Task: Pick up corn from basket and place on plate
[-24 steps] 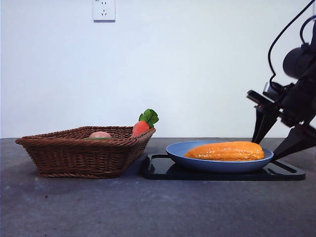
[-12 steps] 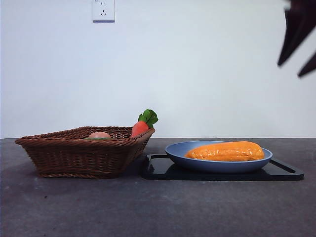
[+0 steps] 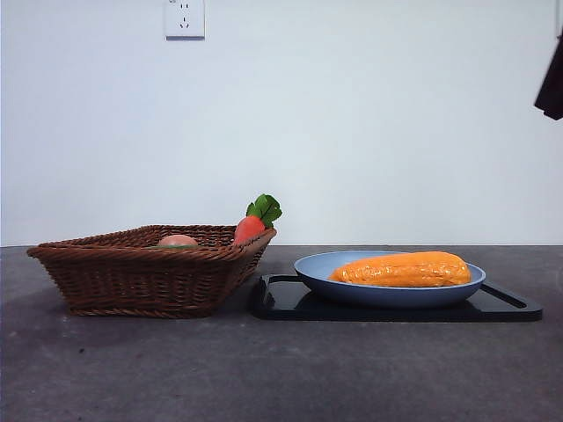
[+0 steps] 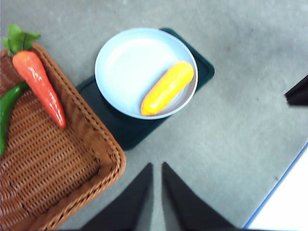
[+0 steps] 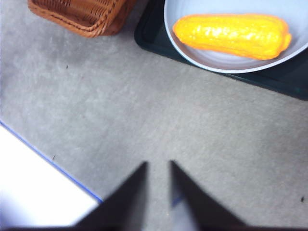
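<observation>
The corn lies flat in the plate — long axis level, running side to side across the front view. Beside it sits the basket. Both end effectors — left, right — hang high above the counter, jaws narrow, empty.

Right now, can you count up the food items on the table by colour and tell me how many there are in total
Orange-yellow: 1, the corn on the plate.
Red-orange: 1, the carrot in the basket.
Green: 1, a long vegetable in the basket.
Peach-pink: 1, a round item in the basket.
Total: 4.
</observation>
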Motion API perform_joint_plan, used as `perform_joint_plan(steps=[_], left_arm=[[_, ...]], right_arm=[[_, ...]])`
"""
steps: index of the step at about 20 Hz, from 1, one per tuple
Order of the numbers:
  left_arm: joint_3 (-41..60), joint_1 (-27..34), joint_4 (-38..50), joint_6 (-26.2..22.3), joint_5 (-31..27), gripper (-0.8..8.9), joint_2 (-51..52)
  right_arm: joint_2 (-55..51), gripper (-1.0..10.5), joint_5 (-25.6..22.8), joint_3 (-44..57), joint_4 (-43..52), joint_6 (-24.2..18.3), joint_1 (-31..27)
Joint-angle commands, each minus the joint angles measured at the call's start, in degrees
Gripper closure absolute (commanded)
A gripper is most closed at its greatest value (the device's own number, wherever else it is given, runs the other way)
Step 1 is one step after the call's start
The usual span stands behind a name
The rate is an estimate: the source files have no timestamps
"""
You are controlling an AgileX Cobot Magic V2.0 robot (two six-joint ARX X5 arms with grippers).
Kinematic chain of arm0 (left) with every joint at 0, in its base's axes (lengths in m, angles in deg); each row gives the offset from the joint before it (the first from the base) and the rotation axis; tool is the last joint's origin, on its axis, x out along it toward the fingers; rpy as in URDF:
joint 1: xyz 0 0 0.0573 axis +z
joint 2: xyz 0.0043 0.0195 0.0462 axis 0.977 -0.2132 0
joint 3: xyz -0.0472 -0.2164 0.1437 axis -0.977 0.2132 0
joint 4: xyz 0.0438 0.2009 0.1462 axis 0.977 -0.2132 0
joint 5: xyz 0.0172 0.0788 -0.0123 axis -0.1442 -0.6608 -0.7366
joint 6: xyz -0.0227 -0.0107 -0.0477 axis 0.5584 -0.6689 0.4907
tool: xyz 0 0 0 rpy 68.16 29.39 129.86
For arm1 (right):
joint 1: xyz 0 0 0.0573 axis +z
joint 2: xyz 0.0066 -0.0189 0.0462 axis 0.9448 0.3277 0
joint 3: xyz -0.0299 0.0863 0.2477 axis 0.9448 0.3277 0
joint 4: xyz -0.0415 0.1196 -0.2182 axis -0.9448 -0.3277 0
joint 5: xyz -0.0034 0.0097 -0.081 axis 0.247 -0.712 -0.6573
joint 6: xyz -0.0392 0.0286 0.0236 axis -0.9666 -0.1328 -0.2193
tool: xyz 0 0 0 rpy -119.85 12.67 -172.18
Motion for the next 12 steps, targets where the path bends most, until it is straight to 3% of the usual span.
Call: perform_joint_plan(steps=[1,12], left_arm=[[-1.27,-0.28,-0.39,-1.01,0.02,8.06,-0.2],[-1.27,-0.28,1.77,-0.94,0.04,8.06,-0.2]], right_arm=[[-0.2,9.4,0.02,-0.07,0.98,-0.09,0.35],[-0.2,9.4,0.02,-0.11,2.4,-0.13,0.22]])
